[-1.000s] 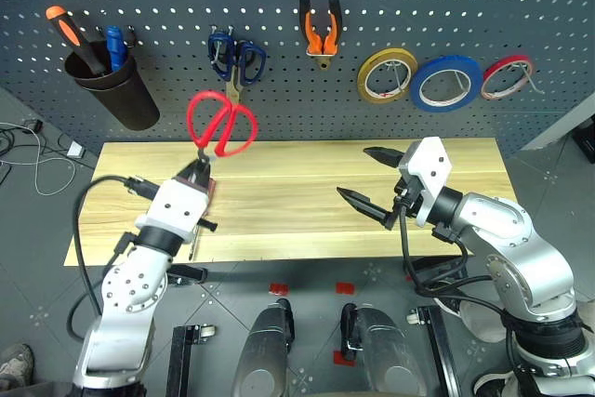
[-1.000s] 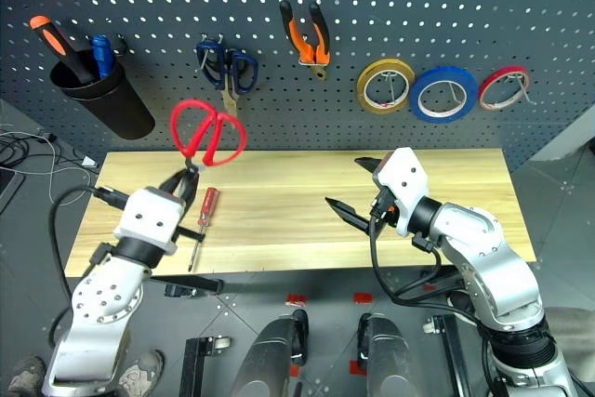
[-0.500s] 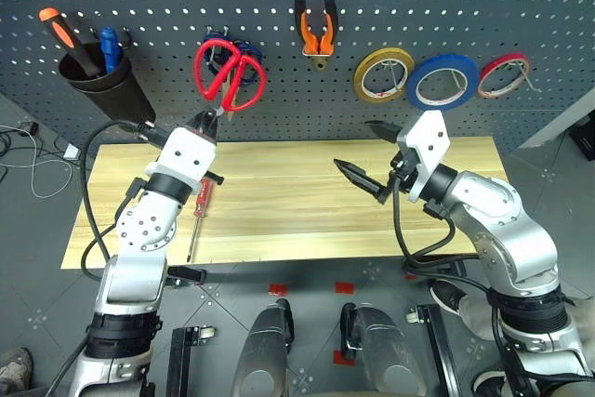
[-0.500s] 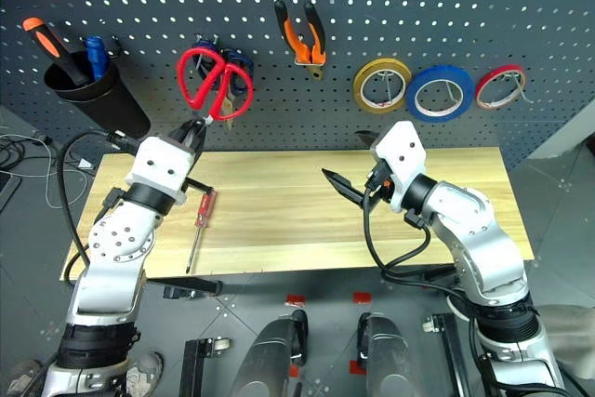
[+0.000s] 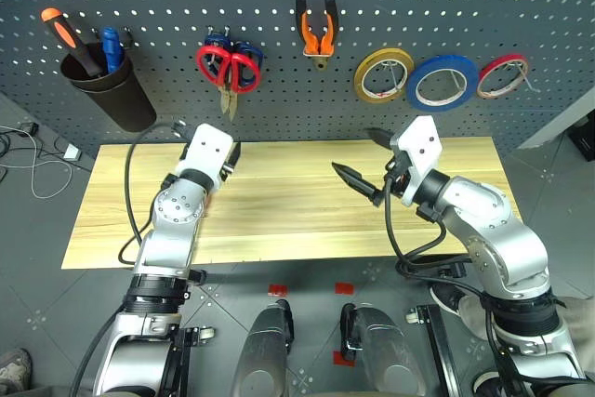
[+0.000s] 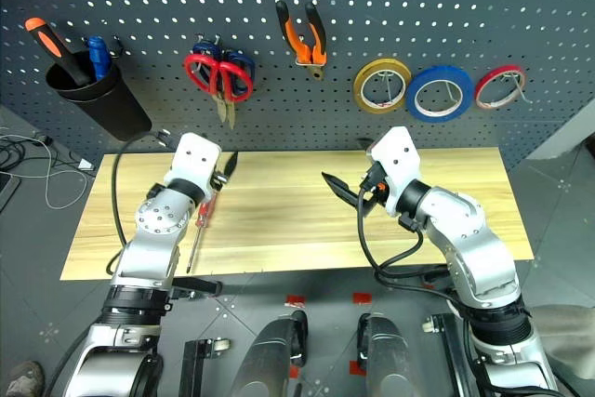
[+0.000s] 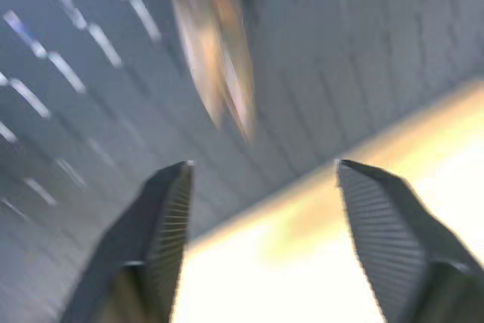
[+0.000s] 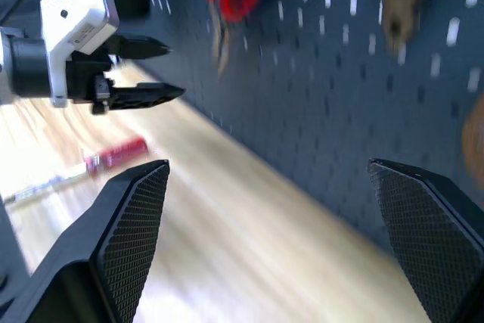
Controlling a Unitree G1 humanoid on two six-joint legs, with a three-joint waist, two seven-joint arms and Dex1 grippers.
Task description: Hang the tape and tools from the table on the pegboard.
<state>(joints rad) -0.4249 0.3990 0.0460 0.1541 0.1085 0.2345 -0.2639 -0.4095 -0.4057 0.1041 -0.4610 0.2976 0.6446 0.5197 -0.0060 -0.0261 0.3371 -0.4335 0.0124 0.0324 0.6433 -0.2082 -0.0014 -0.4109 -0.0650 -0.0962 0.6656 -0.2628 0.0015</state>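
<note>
Red scissors [image 5: 228,64] hanging on pegboard [image 5: 390,6], blades down, both hands apart

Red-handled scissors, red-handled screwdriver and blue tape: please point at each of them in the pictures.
red-handled scissors [image 5: 230,66], left eye view, on the red handle loops at the pegboard.
red-handled screwdriver [image 6: 203,212], right eye view, on its red handle.
blue tape [image 5: 446,82], left eye view, on the ring's blue band.

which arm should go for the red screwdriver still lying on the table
Probably the left. The left gripper is open, empty and just above the screwdriver. The right gripper hovers farther along the table.
</note>
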